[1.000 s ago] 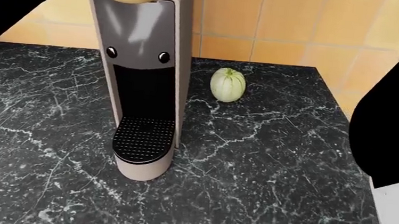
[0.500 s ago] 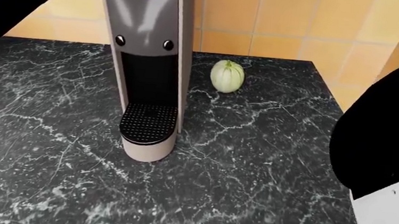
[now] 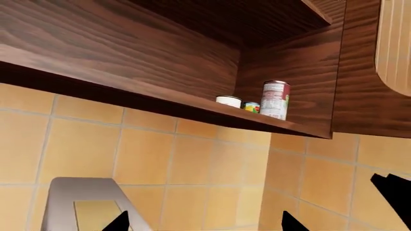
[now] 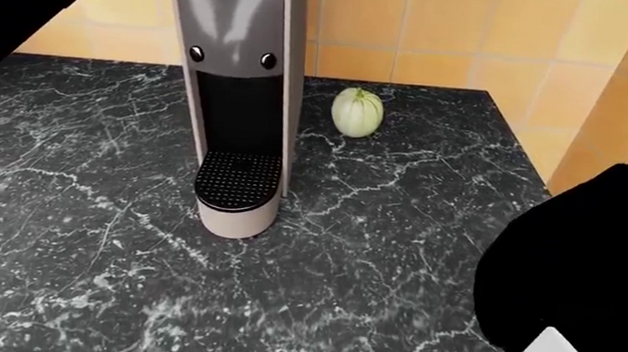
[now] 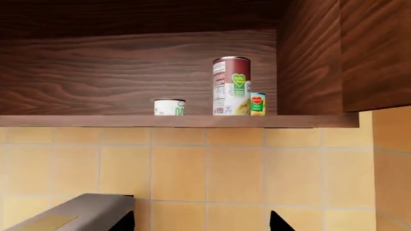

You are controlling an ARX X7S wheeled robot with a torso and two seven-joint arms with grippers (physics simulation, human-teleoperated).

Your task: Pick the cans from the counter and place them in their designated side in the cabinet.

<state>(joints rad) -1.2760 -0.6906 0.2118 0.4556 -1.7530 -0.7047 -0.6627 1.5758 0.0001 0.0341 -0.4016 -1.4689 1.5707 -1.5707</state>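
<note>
1. Head view, far left: black bulk of the left arm [image 4: 13, 9] fills the top-left corner; its jaws out of frame here.
2. Bench [image 4: 87, 209], black marble look with white veins, carries no cans in this view.
3. Grey coffee machine [image 4: 239, 94] stands upright on the bench left of centre, drip tray [image 4: 237, 182] at its foot, tan lid at the top.
4. Pale green squash [image 4: 358, 112] sits on the bench just right of the machine, near the tiled wall [image 4: 449, 27], apart from the machine.
5. Right arm [image 4: 575, 281], black with a white panel, covers the lower-right corner; jaws not visible in the head view.
6. Left wrist view: open dark wood cabinet [image 3: 128, 43] above the yellow tiles. On its shelf a short can [image 3: 228, 101], then a small can with green-red label [image 3: 251, 107], then the tall can [image 3: 276, 99] with dark red top, near the side wall.
7. Left gripper [image 3: 202, 224]: only two dark finger tips at the frame edge, set well apart, jaws wide, nothing between them.
8. Right wrist view: same shelf, short can [image 5: 169, 107] standing apart, tall can [image 5: 231, 86] upright with the small can [image 5: 257, 104] just beside it, near the cabinet's side wall [image 5: 308, 57].
9. Right gripper [image 5: 200, 221]: two dark tips spread wide, holding nothing; top of the machine [image 5: 70, 214] shows beside them.
</note>
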